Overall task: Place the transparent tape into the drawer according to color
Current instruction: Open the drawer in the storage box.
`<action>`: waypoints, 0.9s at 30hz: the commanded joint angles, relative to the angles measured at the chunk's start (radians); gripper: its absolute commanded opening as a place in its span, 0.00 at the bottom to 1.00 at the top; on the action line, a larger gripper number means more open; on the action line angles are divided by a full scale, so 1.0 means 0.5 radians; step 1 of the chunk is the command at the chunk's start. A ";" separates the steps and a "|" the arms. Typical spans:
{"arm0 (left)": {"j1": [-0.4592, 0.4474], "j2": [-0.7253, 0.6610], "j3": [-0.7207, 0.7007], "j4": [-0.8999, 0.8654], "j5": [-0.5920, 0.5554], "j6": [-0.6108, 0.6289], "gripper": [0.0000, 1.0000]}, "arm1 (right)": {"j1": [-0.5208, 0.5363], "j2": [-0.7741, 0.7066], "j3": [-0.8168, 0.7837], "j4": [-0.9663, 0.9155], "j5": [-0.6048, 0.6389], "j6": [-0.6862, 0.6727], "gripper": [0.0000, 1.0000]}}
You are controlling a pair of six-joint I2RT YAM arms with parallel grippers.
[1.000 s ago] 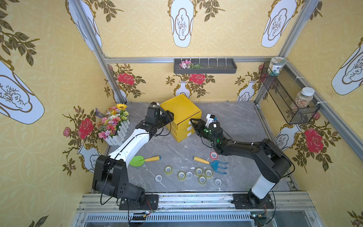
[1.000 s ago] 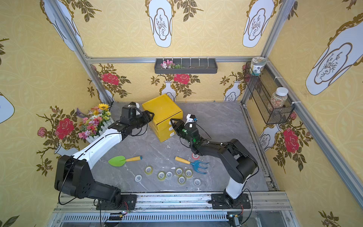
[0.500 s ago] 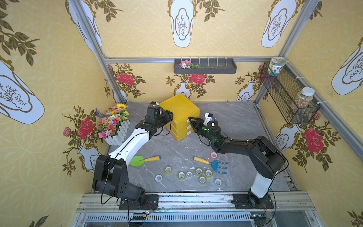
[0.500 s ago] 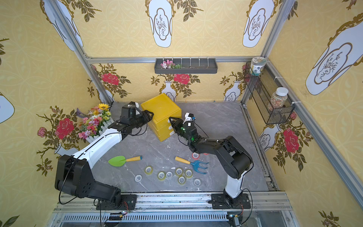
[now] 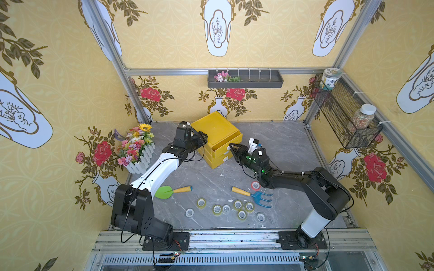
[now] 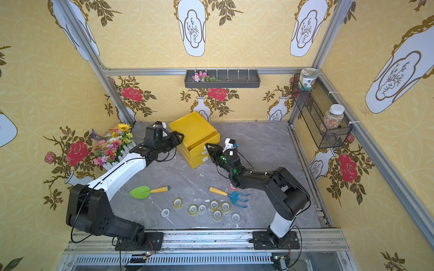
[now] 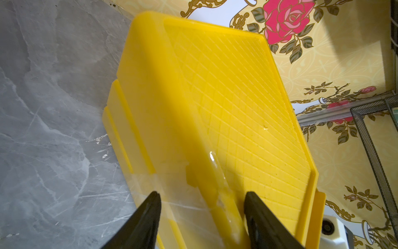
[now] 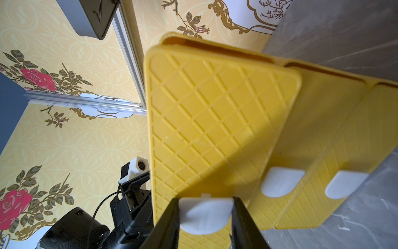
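Note:
A yellow cabinet (image 5: 215, 127) with three drawers stands at the back of the grey floor. Its top drawer (image 8: 215, 120) is pulled a little out. My right gripper (image 8: 206, 200) is shut on that drawer's white handle (image 8: 204, 215), seen also in a top view (image 5: 231, 146). My left gripper (image 7: 202, 196) is open, its jaws straddling the top edge of the cabinet's left side (image 5: 202, 138). Several transparent tape rolls lie near the front edge: yellowish ones (image 5: 201, 202) (image 6: 193, 209), clear ones (image 5: 189, 212) (image 6: 235, 217), and a red one (image 5: 255, 185) beside my right forearm.
A blue rake with a yellow handle (image 5: 256, 196) lies next to the rolls. A green trowel (image 5: 169, 191) lies by my left arm. A white flower box (image 5: 137, 147) stands at the left wall. A wire basket (image 5: 345, 117) hangs on the right wall.
My right gripper has closed its jaws on the top drawer's handle. The left arm has stayed at the cabinet's left side. The rolls have not moved.

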 commanded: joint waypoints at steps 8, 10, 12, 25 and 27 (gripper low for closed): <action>-0.001 0.032 -0.003 -0.225 -0.010 0.039 0.67 | 0.015 -0.386 -0.287 -0.261 0.055 -0.045 0.30; 0.000 0.033 -0.003 -0.227 -0.011 0.039 0.67 | 0.019 -0.436 -0.312 -0.315 0.064 -0.049 0.30; 0.000 0.035 -0.002 -0.225 -0.013 0.040 0.67 | 0.024 -0.465 -0.341 -0.330 0.076 -0.042 0.30; 0.000 0.032 -0.004 -0.225 -0.003 0.039 0.69 | 0.031 -0.629 -0.406 -0.472 0.111 -0.049 0.51; -0.001 0.025 -0.003 -0.225 -0.001 0.041 0.71 | 0.031 -0.640 -0.400 -0.493 0.101 -0.053 0.73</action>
